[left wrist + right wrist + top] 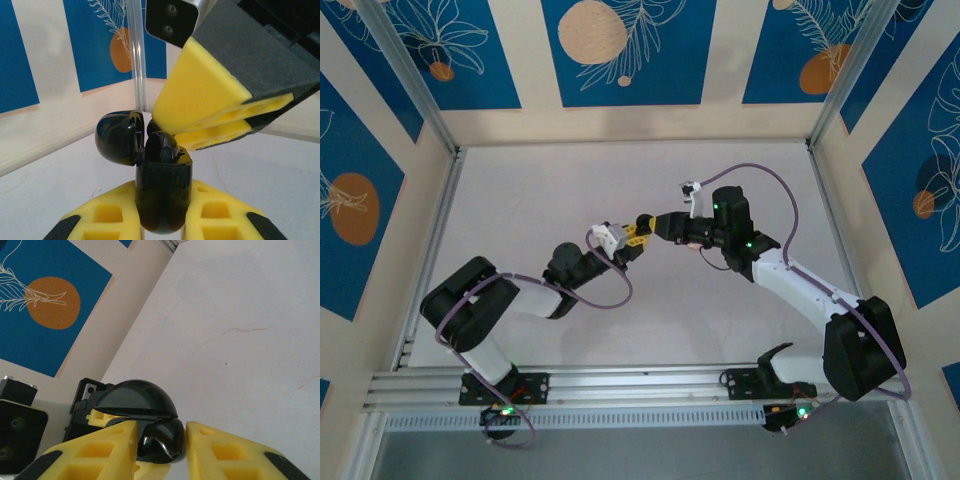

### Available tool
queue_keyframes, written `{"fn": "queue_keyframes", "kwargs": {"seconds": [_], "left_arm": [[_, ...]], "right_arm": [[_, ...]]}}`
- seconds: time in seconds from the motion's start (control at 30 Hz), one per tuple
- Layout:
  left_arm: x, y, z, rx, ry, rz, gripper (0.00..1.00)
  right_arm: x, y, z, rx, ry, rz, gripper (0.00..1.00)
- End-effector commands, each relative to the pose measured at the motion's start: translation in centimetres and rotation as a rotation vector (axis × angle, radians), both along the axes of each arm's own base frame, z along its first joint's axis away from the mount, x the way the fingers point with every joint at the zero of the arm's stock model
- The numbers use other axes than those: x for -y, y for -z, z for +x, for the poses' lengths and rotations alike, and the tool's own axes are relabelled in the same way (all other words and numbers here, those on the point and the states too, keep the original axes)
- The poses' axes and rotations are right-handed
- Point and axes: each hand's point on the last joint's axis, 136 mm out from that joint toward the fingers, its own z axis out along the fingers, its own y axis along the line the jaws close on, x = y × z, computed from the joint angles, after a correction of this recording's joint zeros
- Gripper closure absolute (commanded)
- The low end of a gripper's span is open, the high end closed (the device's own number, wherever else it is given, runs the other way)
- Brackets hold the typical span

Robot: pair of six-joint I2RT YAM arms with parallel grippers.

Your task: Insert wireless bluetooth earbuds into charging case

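Note:
My left gripper (pixel 163 205) is shut on the glossy black charging case (pixel 163 185), holding it upright above the table with its domed lid (pixel 117 137) swung open to the left. A black earbud (pixel 161 147) sits in the case's open top. My right gripper (pixel 161 442) reaches in from the right at the case's mouth. Its yellow fingers (pixel 107 447) stand slightly parted on either side of the earbud (pixel 162 440), just below the lid (pixel 135 397). From above, the left gripper (pixel 623 243) and the right gripper (pixel 646 226) meet over the middle of the table.
The white table (pixel 620 180) stretches behind and beside the grippers. An aluminium frame post (pixel 136 60) and blue patterned walls (pixel 620 50) border it. A purple cable (pixel 770 180) loops over the right arm.

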Motion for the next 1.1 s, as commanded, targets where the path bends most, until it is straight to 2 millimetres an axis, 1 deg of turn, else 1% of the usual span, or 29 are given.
{"fn": "queue_keyframes", "kwargs": {"seconds": [0.0,0.23,0.33,0.4,0.5,0.6,0.63,0.8,0.9,1.0,1.07], "left_arm": [[0.3,-2.8,-0.9,0.066,0.024,-0.059,0.89],[0.5,-2.4,-1.1,0.057,0.043,-0.052,0.89],[0.7,-2.3,-1.2,0.056,0.055,-0.051,0.89],[0.6,-2.2,-1.0,0.054,0.047,-0.050,0.89],[-0.1,-1.6,-0.3,0.036,-0.012,-0.045,0.89],[-0.7,-1.0,0.0,0.018,-0.048,-0.040,0.89],[-0.9,-0.7,0.1,0.011,-0.059,-0.038,0.90],[-3.3,0.4,1.2,-0.056,-0.159,-0.055,0.90],[-5.5,1.5,1.9,-0.126,-0.226,-0.084,0.90],[-7.5,2.4,2.0,-0.172,-0.279,-0.097,0.90],[-8.6,3.0,2.0,-0.197,-0.315,-0.096,0.90]], "right_arm": [[-0.1,-0.2,-0.3,0.009,-0.015,-0.012,0.64],[0.4,-2.6,-0.5,0.068,-0.035,0.020,0.49],[0.7,-3.4,-0.4,0.077,-0.047,0.036,0.47],[0.8,-3.2,-0.3,0.067,-0.040,0.028,0.47],[1.7,-2.0,0.0,0.004,0.003,-0.005,0.47],[2.6,-0.5,-0.2,-0.074,0.024,-0.055,0.47],[2.8,0.2,-0.5,-0.110,0.016,-0.090,0.47],[2.9,2.2,-2.1,-0.189,-0.072,-0.250,0.49],[2.9,3.6,-2.6,-0.234,-0.109,-0.352,0.49],[2.8,5.3,-3.3,-0.416,-0.107,-0.390,0.50],[2.3,7.3,-4.5,-0.553,-0.110,-0.455,0.51]]}}
